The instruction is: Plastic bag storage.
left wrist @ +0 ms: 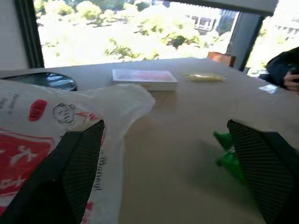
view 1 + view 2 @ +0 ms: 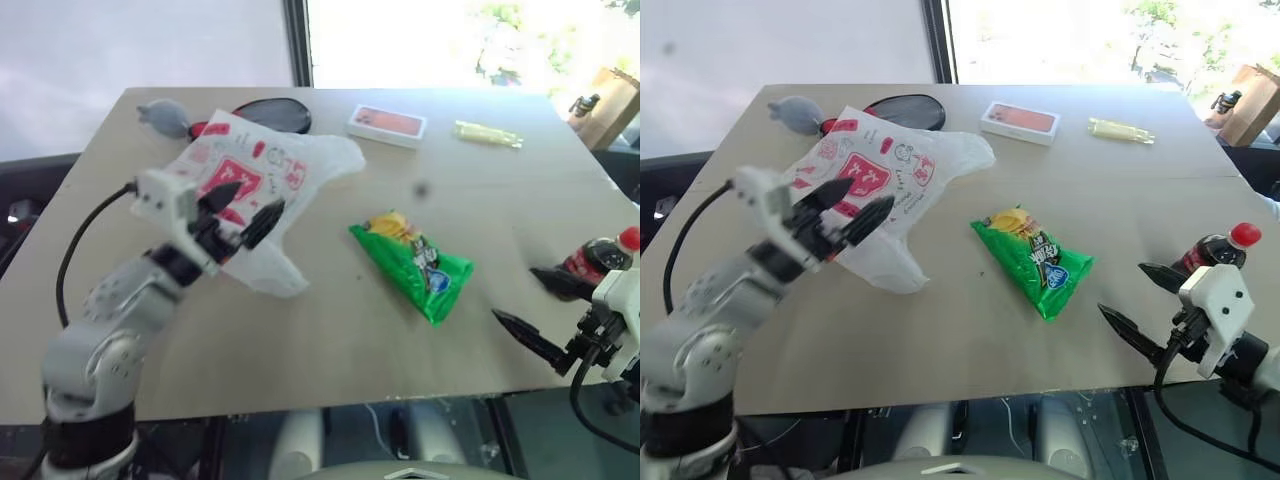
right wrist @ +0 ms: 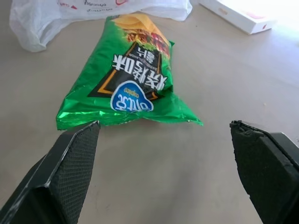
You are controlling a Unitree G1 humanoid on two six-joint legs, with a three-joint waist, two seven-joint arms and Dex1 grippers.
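Note:
The plastic bag (image 2: 262,172) lies crumpled and spread on the wooden table (image 2: 330,330) at the left, white with red cartoon prints. My left gripper (image 2: 240,208) hovers over the bag's near part with its two black fingers apart and nothing between them; the left wrist view shows the plastic bag (image 1: 42,135) beside one finger. My right gripper (image 2: 542,308) stands open at the table's right front edge, holding nothing. It faces the green snack packet (image 3: 126,84).
A green snack packet (image 2: 412,262) lies mid-table. A cola bottle (image 2: 600,255) lies beside the right gripper. At the back are a pink-topped white box (image 2: 387,124), a yellow packet (image 2: 487,133), a black round dish (image 2: 273,113) and a grey soft object (image 2: 163,116).

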